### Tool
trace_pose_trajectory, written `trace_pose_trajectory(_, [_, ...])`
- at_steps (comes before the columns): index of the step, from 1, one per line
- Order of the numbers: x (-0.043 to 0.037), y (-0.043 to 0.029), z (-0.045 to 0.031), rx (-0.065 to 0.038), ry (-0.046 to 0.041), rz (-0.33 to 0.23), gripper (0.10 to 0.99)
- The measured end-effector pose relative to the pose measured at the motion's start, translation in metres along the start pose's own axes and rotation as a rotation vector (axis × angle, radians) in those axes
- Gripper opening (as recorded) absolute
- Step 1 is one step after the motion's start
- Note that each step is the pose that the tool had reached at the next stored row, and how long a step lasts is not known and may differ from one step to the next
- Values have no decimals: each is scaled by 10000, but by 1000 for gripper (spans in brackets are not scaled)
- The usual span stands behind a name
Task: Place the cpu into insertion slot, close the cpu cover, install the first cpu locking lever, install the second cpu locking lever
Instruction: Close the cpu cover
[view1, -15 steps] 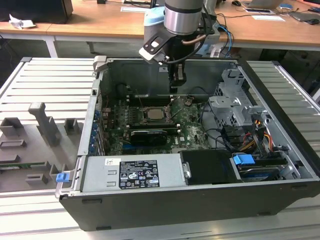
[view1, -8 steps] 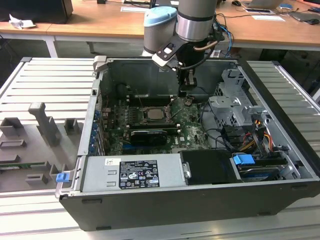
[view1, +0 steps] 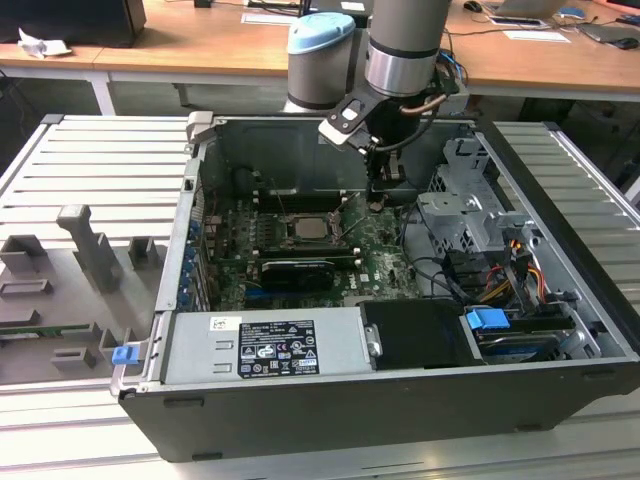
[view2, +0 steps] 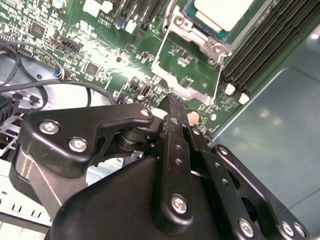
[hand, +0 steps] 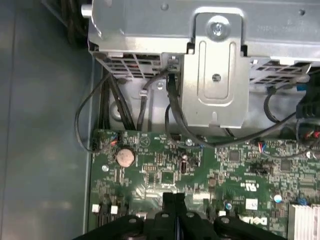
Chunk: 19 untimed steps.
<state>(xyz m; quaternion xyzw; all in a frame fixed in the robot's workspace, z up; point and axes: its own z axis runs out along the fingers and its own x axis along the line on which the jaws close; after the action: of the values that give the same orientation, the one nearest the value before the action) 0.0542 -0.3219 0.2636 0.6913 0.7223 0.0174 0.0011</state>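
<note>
The cpu (view1: 303, 227) lies flat in its socket on the green motherboard (view1: 385, 258), its pale metal top (view2: 222, 11) showing. The silver cpu cover (view2: 186, 26) stands open, tilted up off it. Thin wire locking levers (view2: 216, 77) stick up from the socket. My gripper (view1: 379, 197) hangs low over the board just off the socket, on the exterior view's right. Its black fingers (view2: 175, 117) are pressed together with nothing between them, and their tips (hand: 173, 199) point down at the board.
Black memory slots (view2: 260, 45) run beside the socket. A silver drive cage (hand: 215, 75) with loose black cables (hand: 172, 107) stands close to the gripper. A long black card (view1: 297, 272) and the power supply (view1: 270, 345) lie toward the case front. The case walls (view1: 205, 150) hem the space in.
</note>
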Motion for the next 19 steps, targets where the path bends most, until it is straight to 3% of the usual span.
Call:
trace_pose_trajectory(2, [-3,40,48,0,0,0,106])
trace_pose_trajectory(5, [-4,37,104,0,-1,1,106])
trace_pose_trajectory(19, [-1,-27,117,6,-1,0,106])
